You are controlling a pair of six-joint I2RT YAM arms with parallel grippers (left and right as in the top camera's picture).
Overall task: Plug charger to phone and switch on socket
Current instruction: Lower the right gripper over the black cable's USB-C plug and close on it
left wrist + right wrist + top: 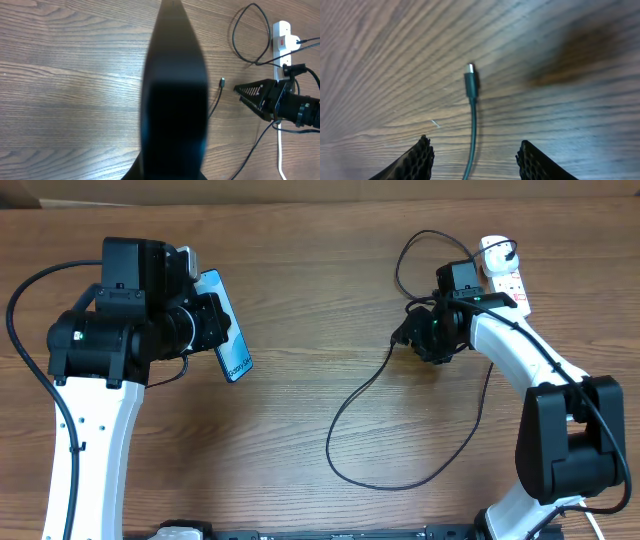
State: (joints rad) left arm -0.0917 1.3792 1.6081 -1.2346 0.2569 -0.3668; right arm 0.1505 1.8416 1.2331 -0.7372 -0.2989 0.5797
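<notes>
Charger cable [330, 445], thin and black, lies loose on the wooden table [300, 240] and curls in a wide loop through the lower middle of the overhead frame. Its small connector tip [471, 82] rests flat on the wood. In your right wrist view it sits near the middle of the frame and points upward, with the cable running down to the bottom edge.

Your right gripper [475, 145] is right of centre in the overhead frame, low over that tip. Its two ribbed fingers [422, 157] stand partly spread on either side of the cable. Bare wood shows between each finger and the cable, so nothing is gripped.

Your left gripper [215, 320], in the upper left of the overhead frame, is clamped on the phone [230, 330]. The phone slants from upper left to lower right and its bright blue screen shows from above. In your left wrist view it appears only as a broad dark blur down the centre.

In the upper right corner of the overhead frame lies the socket [503, 275], a white strip with red markings. It is near the right arm and well apart from the phone. A thick white cord [279, 155] runs down from it in the left wrist view.
</notes>
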